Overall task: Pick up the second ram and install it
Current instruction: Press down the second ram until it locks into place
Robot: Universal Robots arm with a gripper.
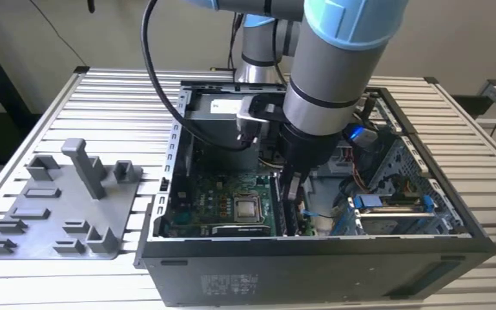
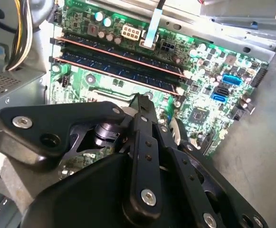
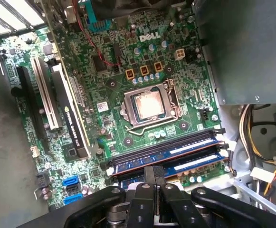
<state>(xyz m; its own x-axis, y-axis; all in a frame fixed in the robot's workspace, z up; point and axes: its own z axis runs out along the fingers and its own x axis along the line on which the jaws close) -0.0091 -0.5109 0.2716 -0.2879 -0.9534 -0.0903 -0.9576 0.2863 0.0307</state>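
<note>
My gripper (image 1: pixel 293 197) reaches down into the open computer case, over the memory slots of the green motherboard (image 1: pixel 222 206). In the first wrist view the second ram (image 3: pixel 195 164), a slim dark stick with a bluish-white label, stands in the slot nearest the gripper (image 3: pixel 153 175). The black fingers sit together on its top edge. Another stick (image 3: pixel 176 151) stands in the slot beside it, toward the processor socket (image 3: pixel 149 105). In the second wrist view the fingertips (image 2: pixel 140 100) end right at the two long sticks (image 2: pixel 104 66).
The black case wall (image 1: pixel 317 271) surrounds the board. An expansion card (image 3: pixel 71 114) stands upright across the board from the slots. Yellow and red cables (image 3: pixel 256 137) and a metal drive cage (image 1: pixel 394 213) lie close to the slots. A grey plastic tray (image 1: pixel 59 206) with upright blocks lies at the exterior view's left.
</note>
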